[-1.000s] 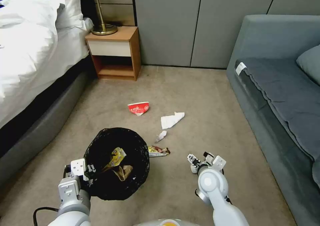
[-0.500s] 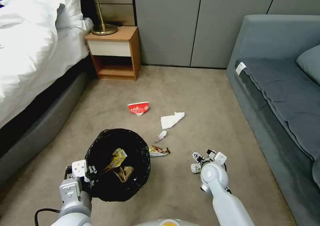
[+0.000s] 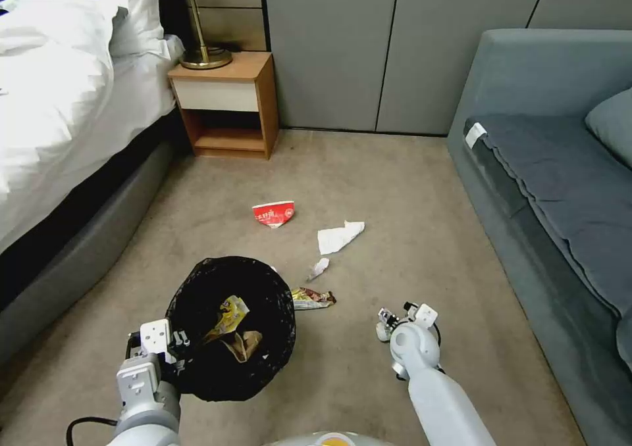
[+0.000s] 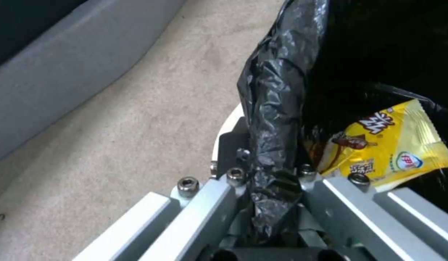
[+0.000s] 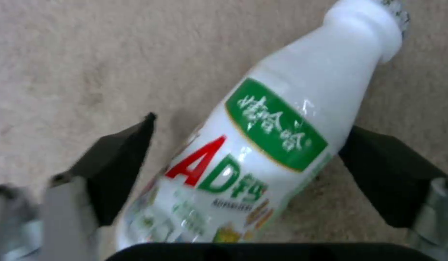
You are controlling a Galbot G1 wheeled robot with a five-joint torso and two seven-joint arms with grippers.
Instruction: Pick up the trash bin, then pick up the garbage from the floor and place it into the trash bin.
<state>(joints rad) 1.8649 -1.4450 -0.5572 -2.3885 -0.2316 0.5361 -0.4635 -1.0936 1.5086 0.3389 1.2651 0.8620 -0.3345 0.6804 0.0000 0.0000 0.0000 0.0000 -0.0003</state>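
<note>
Right gripper (image 5: 243,170) is straddling the white bottle (image 5: 272,134) on the carpet, fingers spread — left gripper (image 4: 272,188) is pinching the trash bin (image 3: 230,327) rim

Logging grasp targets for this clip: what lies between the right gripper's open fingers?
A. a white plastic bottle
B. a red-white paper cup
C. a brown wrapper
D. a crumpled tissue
A: the white bottle lies on the carpet between the right gripper's spread fingers.

The white bottle (image 5: 262,145) reads "AD" in red and green, beneath white characters on a green band.
</note>
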